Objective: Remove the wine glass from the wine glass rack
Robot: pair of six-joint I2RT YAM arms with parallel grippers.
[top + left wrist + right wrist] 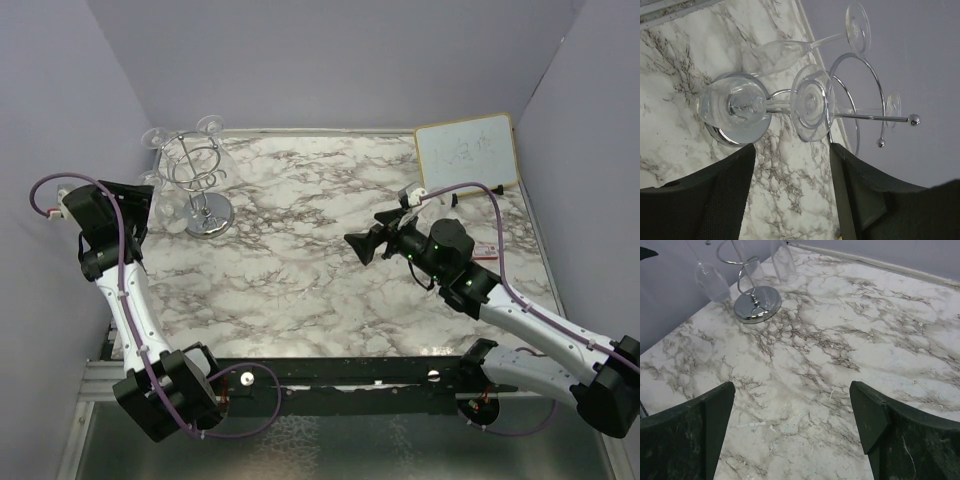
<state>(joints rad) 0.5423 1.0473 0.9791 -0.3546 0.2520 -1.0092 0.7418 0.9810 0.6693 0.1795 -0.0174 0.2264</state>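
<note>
Pincers both gape empty: left pincer [790,150] facing a wine glass [722,102] hung on the wine glass rack [870,117], right pincer [792,390] above the marble bench [840,340].

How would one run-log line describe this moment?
left pincer: open, aimed at wine glass rack | right pincer: open, above table | wine glasses: on rack, untouched

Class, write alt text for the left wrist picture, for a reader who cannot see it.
A chrome wine glass rack hung with clear wine glasses appears sideways on a marble table. Dark fingers of the open left gripper frame the bottom edge.
</note>
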